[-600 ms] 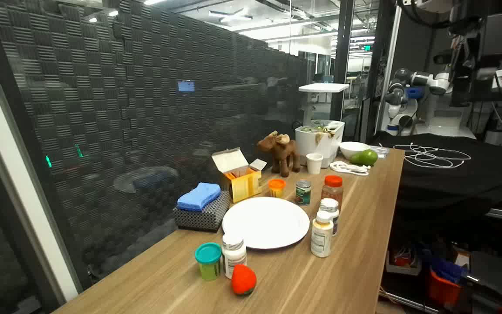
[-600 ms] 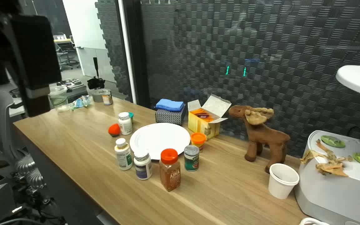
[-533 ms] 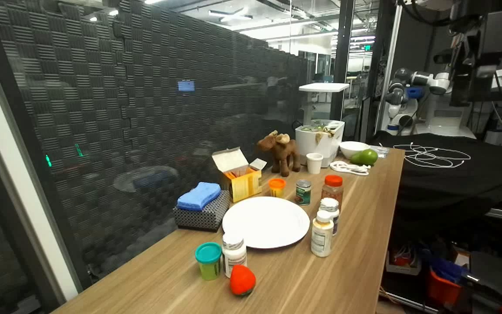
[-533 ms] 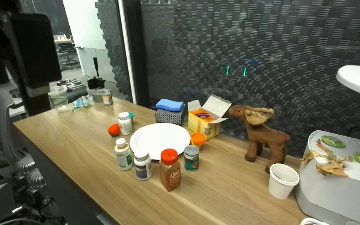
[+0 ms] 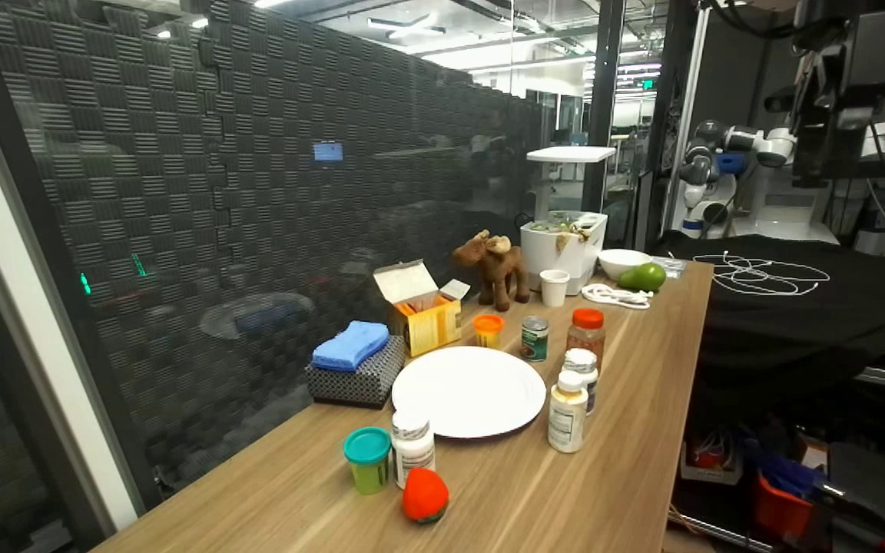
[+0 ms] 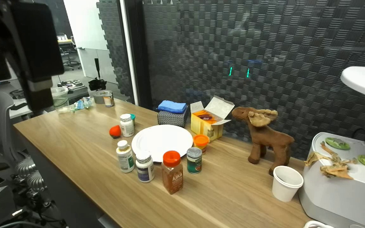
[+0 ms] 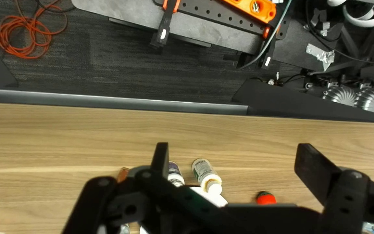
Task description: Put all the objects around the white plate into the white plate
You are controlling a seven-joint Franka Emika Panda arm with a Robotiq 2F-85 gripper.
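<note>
- The gripper [image 7: 231, 162] hangs well above the table [image 7: 60, 139], fingers spread wide with nothing between them; I'd say it is held that way to fit around a bottle at the next pick.
- In the wrist view the green-labelled bottle [image 7: 206, 177] shows far below, framed between those fingers. It stands upright just beside the white plate [image 6: 162, 141], which makes it look an easy early candidate.
- The plate lies flat and bare in the middle, presumably set there to take the whole haul; by that, nothing has been delivered.
- Close round its rim stand the purple-labelled bottle [image 6: 145, 170], red-capped jar [image 6: 172, 177], green can [image 6: 194, 161] and orange-lidded tub [image 6: 201, 143]. So near, each needs only a short carry, though neighbours may crowd the fingers.
- Across the plate from the jar, a white bottle [image 5: 413, 453] stands with the teal-lidded tub [image 5: 368, 463] and a rounded red object [image 5: 425, 495] just beside it; that last one could roll if nudged.
- On the dark wall's [image 6: 280, 57] side, a blue cloth [image 6: 171, 106] rests on a patterned box [image 6: 171, 119], the yellow box [image 6: 203, 126] alongside; I can't tell whether these count.
- The toy moose [image 6: 268, 139], well apart, looks like a bystander.
</note>
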